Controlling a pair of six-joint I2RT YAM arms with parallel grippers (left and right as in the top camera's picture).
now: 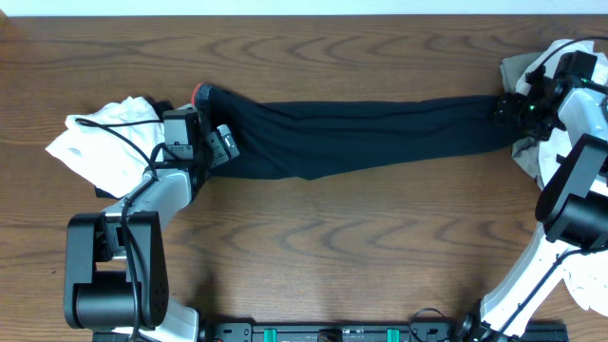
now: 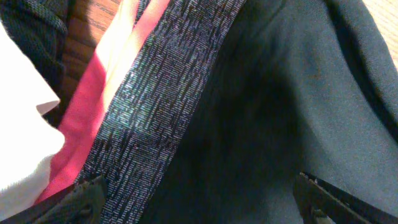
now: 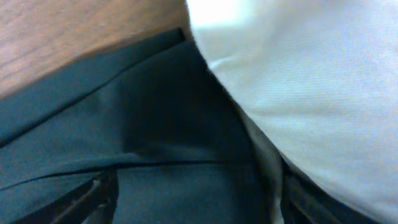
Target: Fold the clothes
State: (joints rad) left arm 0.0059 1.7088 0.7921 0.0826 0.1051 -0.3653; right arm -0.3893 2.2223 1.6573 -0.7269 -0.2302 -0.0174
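Observation:
The long black pants (image 1: 361,128) lie stretched across the table from left to right. Their red-and-grey waistband (image 1: 200,94) is at the left end. My left gripper (image 1: 220,144) is low over the waistband end. In the left wrist view its fingers (image 2: 199,208) are spread wide over the grey waistband (image 2: 155,99) and the black fabric, with nothing pinched. My right gripper (image 1: 501,109) is at the leg end. In the right wrist view its fingers (image 3: 193,205) are open over the black fabric (image 3: 155,124), next to a white garment (image 3: 311,81).
A white top (image 1: 100,142) lies crumpled at the left, beside the waistband. A pile of white and beige clothes (image 1: 546,57) sits at the far right under the right arm. More white cloth (image 1: 591,275) lies at the right front edge. The arm bases stand at the front.

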